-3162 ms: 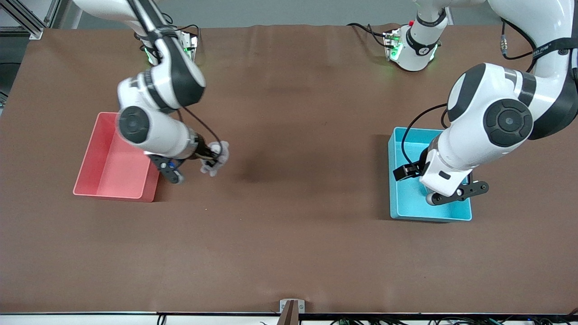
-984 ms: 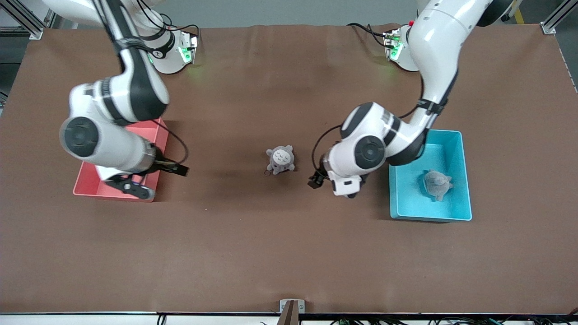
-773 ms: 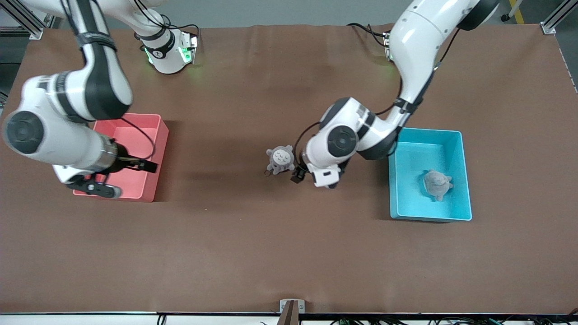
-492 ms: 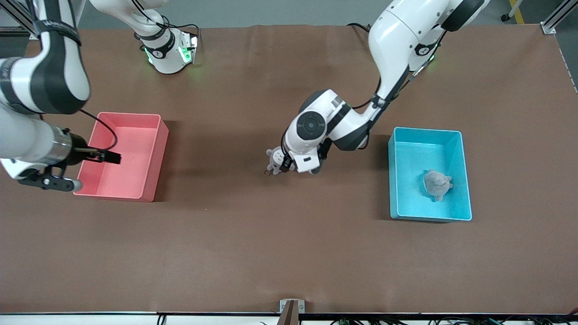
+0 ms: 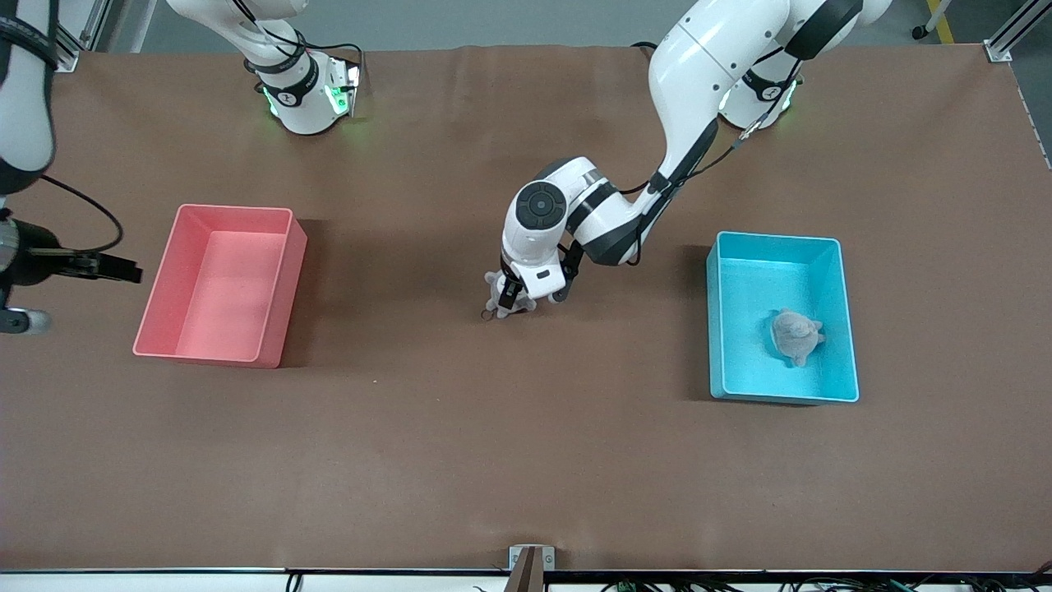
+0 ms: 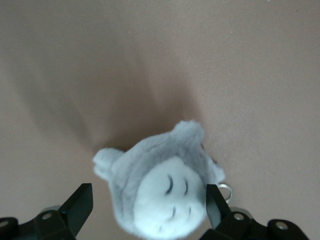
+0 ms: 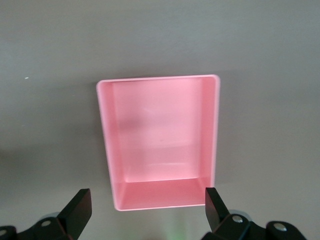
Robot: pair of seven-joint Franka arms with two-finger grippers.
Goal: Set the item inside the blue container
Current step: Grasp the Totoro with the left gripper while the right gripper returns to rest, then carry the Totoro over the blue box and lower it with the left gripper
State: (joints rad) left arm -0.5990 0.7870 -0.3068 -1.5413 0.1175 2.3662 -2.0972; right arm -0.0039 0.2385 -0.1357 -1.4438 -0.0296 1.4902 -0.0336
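**Operator:** Starting at my left gripper [image 6: 149, 212]. Its fingers [image 6: 80, 205] are spread wide, one on each side of the grey plush toy [image 6: 160, 187], and I can see a sliver of gap between one pad and the fur. So apart, not clamped on anything.

**Observer:** Where does that toy sit?

**Operator:** On the brown table [image 5: 526, 460], about midway between the two bins. From the front it is mostly hidden under my left wrist; only a bit of grey [image 5: 496, 302] pokes out. The wrist camera shows its pale face turned up toward the lens, two small ears, and a little metal ring [image 6: 224, 190] at one side.

**Observer:** And the left gripper in the front view?

**Operator:** Low over the toy [image 5: 516, 298], with the arm reaching in from its base.

**Observer:** The blue container?

**Operator:** The blue container [image 5: 849, 329] stands toward the left arm's end of the table, well apart from the toy. A second grey plush [image 5: 795, 335] lies inside it on the floor of the bin.

**Observer:** Your right side?

**Operator:** The right gripper [image 7: 147, 212] has its fingers [image 7: 77, 210] wide apart too, holding nothing. It is high up at the right arm's end of the table [image 5: 16, 316], and its camera looks down on the pink bin [image 7: 159, 85]. That arm is moving away from the bin. In the front view the pink bin [image 5: 288, 271] sits toward the right arm's end.
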